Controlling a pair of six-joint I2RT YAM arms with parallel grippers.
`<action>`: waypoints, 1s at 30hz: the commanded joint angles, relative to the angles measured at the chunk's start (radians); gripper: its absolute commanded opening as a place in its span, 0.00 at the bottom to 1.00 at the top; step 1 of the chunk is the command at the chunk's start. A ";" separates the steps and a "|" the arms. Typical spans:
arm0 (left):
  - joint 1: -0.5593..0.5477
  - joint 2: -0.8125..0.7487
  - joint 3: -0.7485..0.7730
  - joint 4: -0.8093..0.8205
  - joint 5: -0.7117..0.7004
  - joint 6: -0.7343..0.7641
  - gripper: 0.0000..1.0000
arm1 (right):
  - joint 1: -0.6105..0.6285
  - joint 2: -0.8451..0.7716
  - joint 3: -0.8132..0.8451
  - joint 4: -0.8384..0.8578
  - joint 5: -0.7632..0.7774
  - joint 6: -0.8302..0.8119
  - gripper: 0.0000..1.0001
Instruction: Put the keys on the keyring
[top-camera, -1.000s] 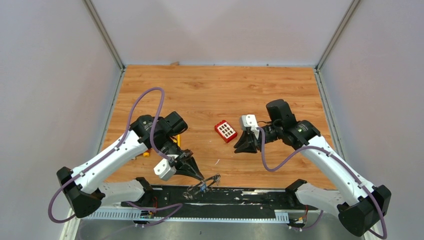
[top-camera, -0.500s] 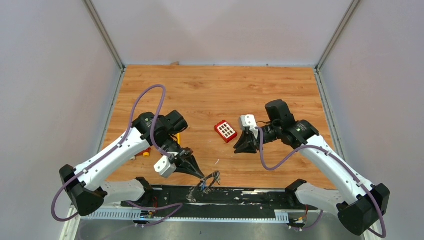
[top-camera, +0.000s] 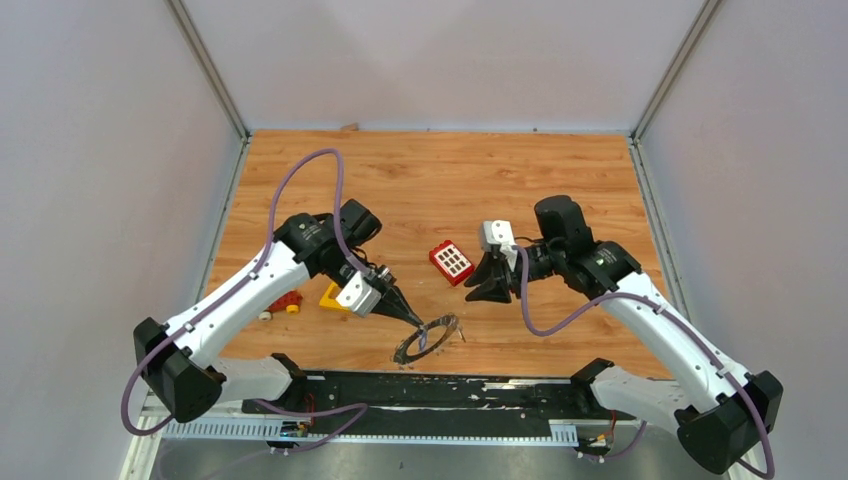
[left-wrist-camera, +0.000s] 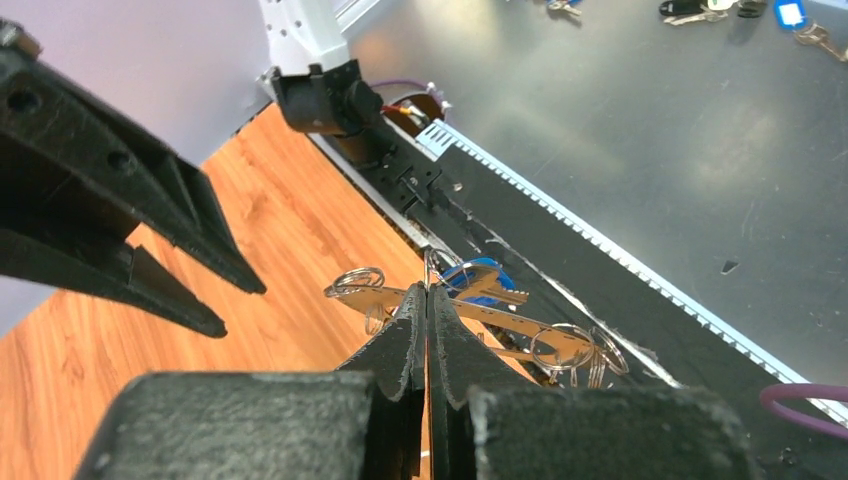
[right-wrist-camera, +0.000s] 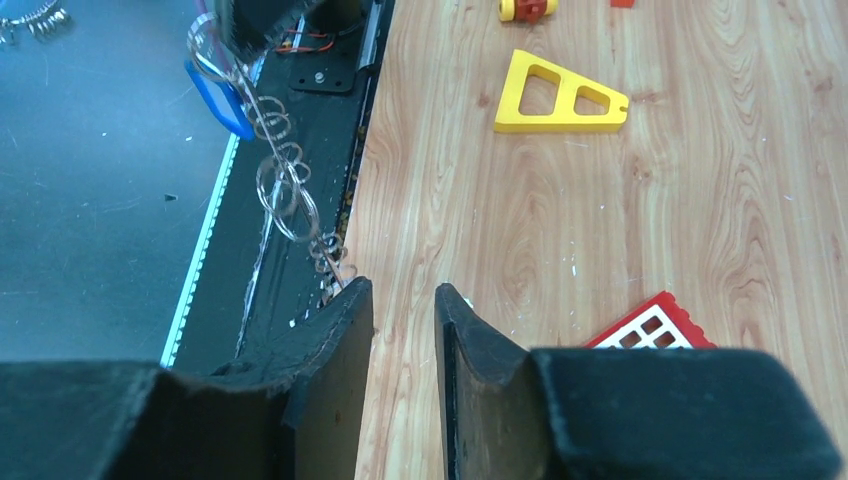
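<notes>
My left gripper is shut on the rim of the keyring, a thin grey ring fringed with small silvery rings, and holds it over the wood near the front edge. In the left wrist view the closed fingertips pinch the ring's edge, and a blue-headed key hangs on it just beyond. The right wrist view shows the keyring hanging, with the blue key at its top. My right gripper is open, empty, and to the right of the ring. A black-headed key lies among the loose keys on the grey metal.
A red block with white squares lies left of my right gripper. A yellow triangular frame and small red and orange bits lie by my left arm. A black strip runs along the front edge. Loose keys lie on grey metal beyond.
My left gripper has carried the keyring from the black front strip back over the wood. The yellow frame now shows. The right arm has barely moved.
</notes>
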 joint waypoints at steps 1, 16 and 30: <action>0.014 0.014 0.026 0.220 0.014 -0.258 0.00 | 0.006 0.019 0.054 0.092 -0.034 0.066 0.30; 0.013 -0.088 -0.189 1.085 -0.381 -1.263 0.00 | 0.009 0.041 0.066 0.146 0.053 0.134 0.32; 0.013 -0.109 -0.244 1.246 -0.488 -1.444 0.00 | 0.006 0.085 0.037 0.245 0.083 0.254 0.46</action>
